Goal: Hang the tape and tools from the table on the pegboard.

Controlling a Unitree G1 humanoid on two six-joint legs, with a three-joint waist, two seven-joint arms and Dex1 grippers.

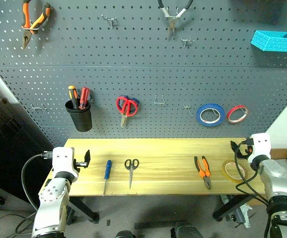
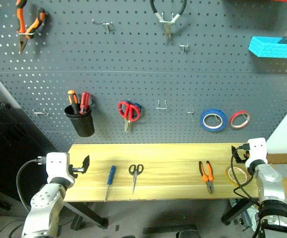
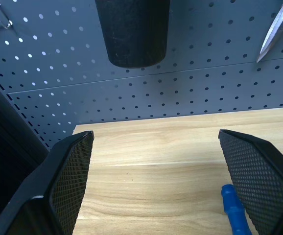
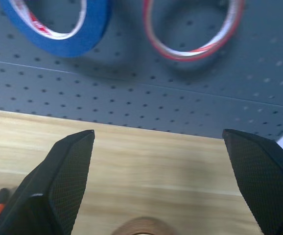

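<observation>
Our left gripper [image 1: 87, 158] hovers at the bench [image 1: 168, 148] edge, fingers apart. On the bench lie the blue screwdriver [image 1: 107, 172], black scissors [image 1: 131, 167], pliers [image 1: 203, 171] and yellow tape [image 1: 231, 169] — beside our right gripper [image 1: 234, 147], fingers apart and empty.

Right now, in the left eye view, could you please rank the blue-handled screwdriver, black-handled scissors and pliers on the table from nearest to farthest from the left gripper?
1. Blue-handled screwdriver, just right of the left gripper.
2. Black-handled scissors, mid-table.
3. Pliers, toward the right end.
</observation>
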